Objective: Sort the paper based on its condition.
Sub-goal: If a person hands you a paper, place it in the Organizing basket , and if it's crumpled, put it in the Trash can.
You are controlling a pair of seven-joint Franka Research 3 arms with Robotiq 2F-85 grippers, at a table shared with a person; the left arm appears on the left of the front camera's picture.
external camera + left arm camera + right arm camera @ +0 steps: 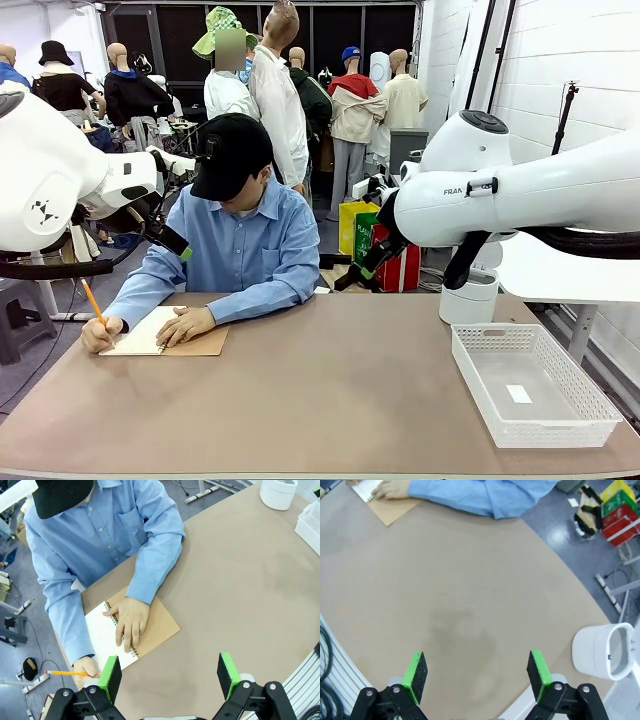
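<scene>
- The surface [330, 390] is a broad tan-brown top with a curved far edge and a pale rim, matte and evenly lit.
- To the right rises a white-painted brick wall [580, 60], with dark poles leaning against it.
- The far wall carries tall dark panels [170, 40] in black frames.
- The floor [580, 555] is grey-blue and glossy, with cables trailing across it.
- Red, green and yellow bags [375, 245] stand on the floor beyond the far edge.
- A grey stool [15, 315] stands at the left.
- Lighting is bright, diffuse and indoor.
</scene>
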